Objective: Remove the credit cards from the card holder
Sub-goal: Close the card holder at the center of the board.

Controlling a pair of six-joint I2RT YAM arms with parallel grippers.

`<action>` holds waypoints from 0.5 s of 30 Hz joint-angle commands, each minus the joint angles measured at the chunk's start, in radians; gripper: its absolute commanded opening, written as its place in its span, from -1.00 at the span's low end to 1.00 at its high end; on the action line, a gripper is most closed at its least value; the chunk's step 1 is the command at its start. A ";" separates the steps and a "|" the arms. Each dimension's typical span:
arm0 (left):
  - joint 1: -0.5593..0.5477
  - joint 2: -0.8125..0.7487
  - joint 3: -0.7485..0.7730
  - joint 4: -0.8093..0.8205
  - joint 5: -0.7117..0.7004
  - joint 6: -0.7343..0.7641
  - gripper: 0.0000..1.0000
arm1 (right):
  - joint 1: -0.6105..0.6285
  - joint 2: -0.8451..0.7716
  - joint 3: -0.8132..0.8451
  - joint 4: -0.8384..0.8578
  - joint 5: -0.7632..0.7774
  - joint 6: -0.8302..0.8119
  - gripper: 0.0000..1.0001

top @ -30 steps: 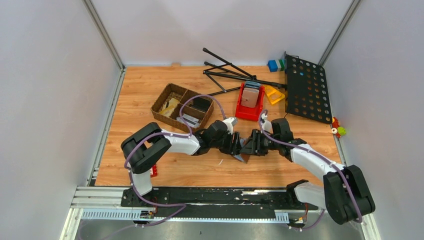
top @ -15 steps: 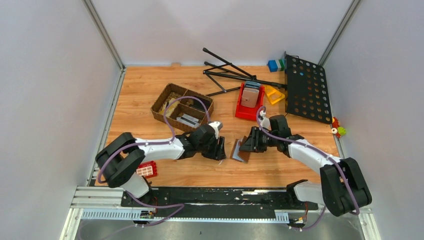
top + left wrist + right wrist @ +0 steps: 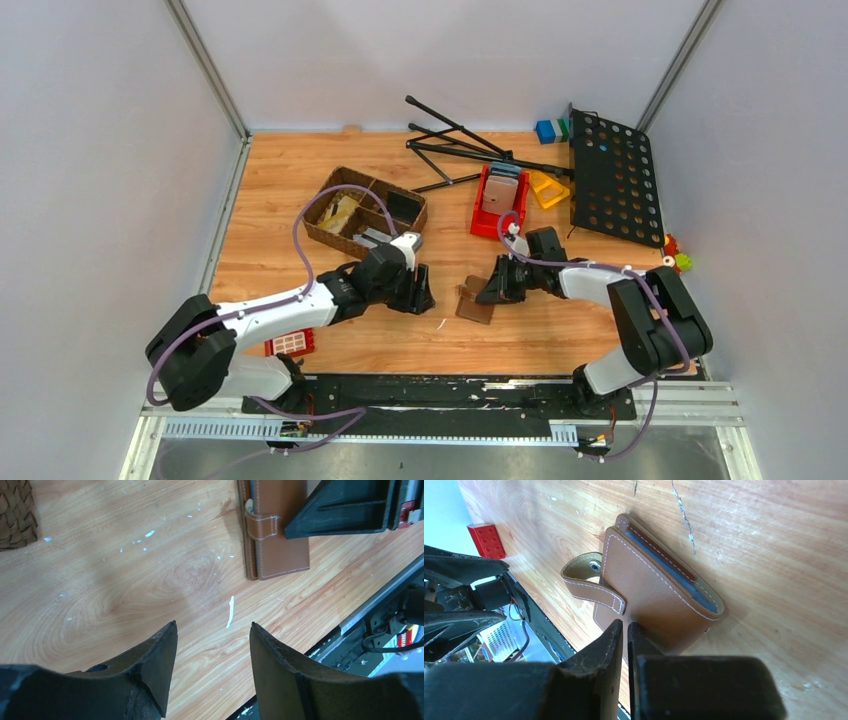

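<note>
Lying near the middle of the wooden table (image 3: 400,335), the card holder (image 3: 474,303) sat between both arms; the right gripper (image 3: 493,292) touched its right edge, fingers almost pressed together, though whether they nipped leather could not be told; only the right wrist view showed the tab clasp (image 3: 589,582) unfastened and a blue-grey edge (image 3: 674,575) between the covers; the left gripper (image 3: 212,630), just left of the holder, hung spread over bare wood.
</note>
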 commanded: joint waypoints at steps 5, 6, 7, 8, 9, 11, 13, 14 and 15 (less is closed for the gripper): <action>0.005 -0.147 -0.051 -0.020 -0.079 0.054 0.25 | 0.005 -0.219 0.039 -0.132 0.109 -0.075 -0.81; 0.005 -0.173 -0.058 -0.019 -0.094 0.056 0.25 | 0.005 -0.239 0.039 -0.142 0.097 -0.078 -0.81; 0.005 -0.202 -0.069 -0.018 -0.105 0.059 0.25 | 0.004 -0.249 0.036 -0.144 0.079 -0.080 -0.81; 0.005 -0.226 -0.075 -0.018 -0.116 0.062 0.25 | 0.005 -0.252 0.029 -0.142 0.062 -0.082 -0.80; 0.005 -0.251 -0.082 -0.018 -0.126 0.066 0.25 | 0.005 -0.247 0.020 -0.139 0.054 -0.082 -0.81; 0.005 -0.299 -0.095 -0.024 -0.148 0.069 0.26 | 0.005 -0.225 -0.004 -0.124 0.057 -0.078 -0.85; 0.005 -0.342 -0.108 -0.034 -0.173 0.068 0.27 | 0.005 -0.185 -0.037 -0.089 0.073 -0.072 -0.89; 0.005 -0.368 -0.115 -0.037 -0.183 0.069 0.28 | 0.004 -0.157 -0.047 -0.073 0.078 -0.070 -0.91; 0.006 -0.391 -0.124 -0.038 -0.192 0.070 0.29 | 0.005 -0.128 -0.052 -0.055 0.080 -0.070 -0.93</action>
